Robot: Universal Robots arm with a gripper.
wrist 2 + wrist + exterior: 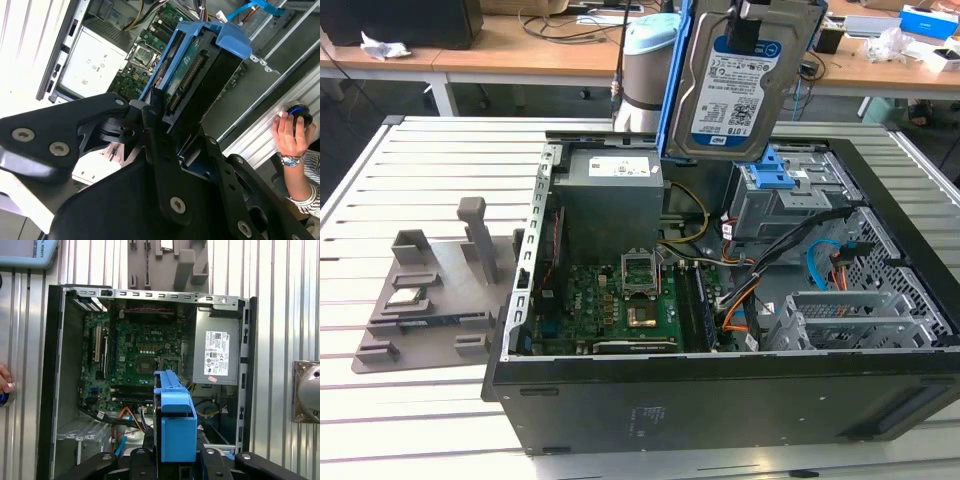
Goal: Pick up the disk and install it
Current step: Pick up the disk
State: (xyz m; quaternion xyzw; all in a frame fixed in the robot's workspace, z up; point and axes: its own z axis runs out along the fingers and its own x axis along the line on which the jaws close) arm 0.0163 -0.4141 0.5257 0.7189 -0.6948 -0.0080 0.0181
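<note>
You have the slatted table [420,420] with the open computer case [720,395] lying on its side on it, and inside that the grey power supply [615,200] at the far end, with the drive cage [770,205] beside it toward the exterior view's right. The disk [735,85] is not in any of them: it hangs in the air above the case, clear of every part inside, so by my reading the pick-up is done and the whole of the installing is left (nothing of the disk touches the cage or its rails). In the exterior view its lower edge sits over the gap between power supply and cage, though I cannot tell from that angle whether it is truly above the bay or nearer the camera. The disk stands on end, long axis close to vertical with a slight lean, its labelled face turned to the exterior camera and its circuit-board face away. In the first wrist view you look down along it, so its blue carrier [172,420] shows end-on, pointing down into the case. The gripper [150,112] has its black jaws closed tight on the disk's upper end, one on each flat face, with no gap showing in the second wrist view.
</note>
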